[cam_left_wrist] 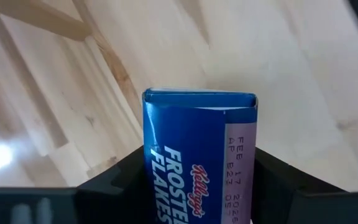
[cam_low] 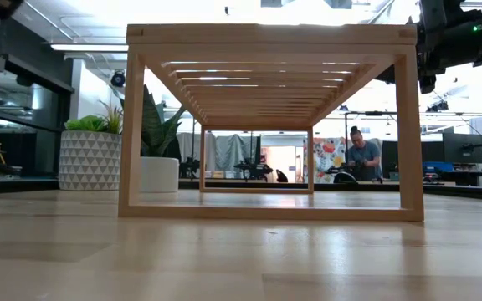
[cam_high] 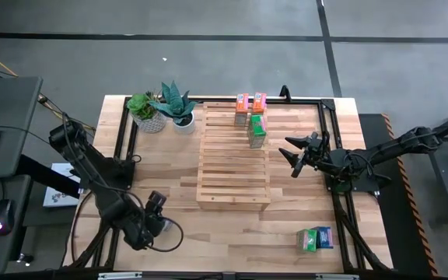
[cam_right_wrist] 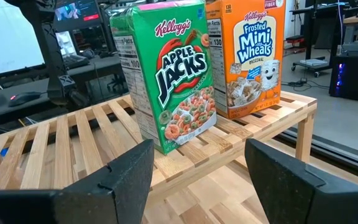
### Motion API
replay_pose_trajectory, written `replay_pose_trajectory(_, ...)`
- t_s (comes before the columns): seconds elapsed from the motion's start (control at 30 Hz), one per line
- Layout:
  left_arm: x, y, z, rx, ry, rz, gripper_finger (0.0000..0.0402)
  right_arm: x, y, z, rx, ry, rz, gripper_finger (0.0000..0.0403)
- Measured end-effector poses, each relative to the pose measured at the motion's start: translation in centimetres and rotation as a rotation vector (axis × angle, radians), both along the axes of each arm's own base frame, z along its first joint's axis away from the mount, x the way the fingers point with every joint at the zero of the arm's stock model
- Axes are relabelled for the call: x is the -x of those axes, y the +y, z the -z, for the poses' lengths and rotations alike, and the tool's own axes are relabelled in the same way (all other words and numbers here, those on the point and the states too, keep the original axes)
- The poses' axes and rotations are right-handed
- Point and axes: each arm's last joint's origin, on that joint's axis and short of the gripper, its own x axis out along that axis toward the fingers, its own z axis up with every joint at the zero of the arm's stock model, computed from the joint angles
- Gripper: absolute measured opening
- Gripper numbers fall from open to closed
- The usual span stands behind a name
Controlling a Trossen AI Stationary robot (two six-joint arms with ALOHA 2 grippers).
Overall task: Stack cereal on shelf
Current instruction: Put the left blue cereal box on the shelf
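Note:
My left gripper [cam_high: 156,207] is near the table's front left, pointing steeply down and shut on a blue Frosted Flakes cereal box [cam_left_wrist: 197,162]. The light-wood slatted shelf [cam_high: 233,163] stands mid-table. On its far end stand two orange cereal boxes [cam_high: 251,103] and a green one [cam_high: 257,129]. My right gripper [cam_high: 294,158] hangs open and level beside the shelf's right side, facing the green Apple Jacks box [cam_right_wrist: 166,81] and the orange Mini Wheats box [cam_right_wrist: 247,56]. A green and a blue box [cam_high: 315,239] lie on the table at the front right. My left gripper pinches the blue box between its two fingers [cam_left_wrist: 120,177], one on each broad side [cam_left_wrist: 248,155]. The fingers come from above, slanting down, and lie along the box. The box's end [cam_left_wrist: 197,96] sticks out past the fingertips toward the table; whether it is lifted clear does not show.
Two potted plants [cam_high: 162,109] stand at the far left, beside the shelf. Black frame rails [cam_high: 329,124] run along the table's sides. Bare tabletop [cam_high: 232,233] lies between the shelf and the front edge. A person [cam_low: 362,159] sits in the room behind.

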Motion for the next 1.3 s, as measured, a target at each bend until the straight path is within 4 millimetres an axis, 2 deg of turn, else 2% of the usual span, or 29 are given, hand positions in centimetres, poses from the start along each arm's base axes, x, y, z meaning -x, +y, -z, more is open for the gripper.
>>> replay_pose_trajectory(0.07, -0.4, -0.1, -1.9, 0.012, -0.008, -0.014, 0.0191, 0.0, 0.0, 0.0, 0.0, 0.0, 0.0, 0.0246)
replay_pose_trajectory(0.13, -0.8, -0.2, -4.5, 0.035, -0.031, -0.024, 0.0191, 0.0, 0.0, 0.0, 0.0, 0.0, 0.0, 0.0246)
replay_pose_trajectory(0.27, -1.4, 0.6, -11.5, 0.069, -0.19, -0.105, 0.0191, 0.0, 0.0, 0.0, 0.0, 0.0, 0.0, 0.0246)
replay_pose_trajectory(0.4, -2.3, 2.7, -17.8, -0.012, -0.529, -0.233, 0.019, 0.0, 0.0, 0.0, 0.0, 0.0, 0.0, 0.0246)
replay_pose_trajectory(0.5, -3.8, 5.2, -20.5, -0.087, -0.653, -0.284, 0.019, 0.0, 0.0, 0.0, 0.0, 0.0, 0.0, 0.0246)
replay_pose_trajectory(0.6, -6.4, 8.3, -21.1, -0.098, -0.669, -0.38, 0.019, 0.0, 0.0, 0.0, 0.0, 0.0, 0.0, 0.0246)
replay_pose_trajectory(0.73, -9.7, 13.0, -20.5, -0.079, -0.631, -0.55, 0.019, 0.0, 0.0, 0.0, 0.0, 0.0, 0.0, 0.0246)
replay_pose_trajectory(0.87, -11.8, 17.8, -19.3, -0.069, -0.567, -0.73, 0.019, 0.0, 0.0, 0.1, -0.018, -0.004, 0.001, 0.0246)
replay_pose_trajectory(0.97, -13.0, 20.4, -18.3, 0.035, -0.509, -0.837, 0.019, 0.0, 0.0, 0.1, -0.017, 0.0, 0.001, 0.0246)
replay_pose_trajectory(1.1, -14.1, 21.6, -17.4, 0.238, -0.42, -0.813, 0.019, 0.0, 0.0, 0.2, -0.015, 0.008, 0.001, 0.0246)
replay_pose_trajectory(1.3, -17.4, 20.6, -16.6, 0.417, -0.464, -0.667, 0.019, 0.0, 0.0, 0.2, -0.015, 0.008, 0.005, 0.0246)
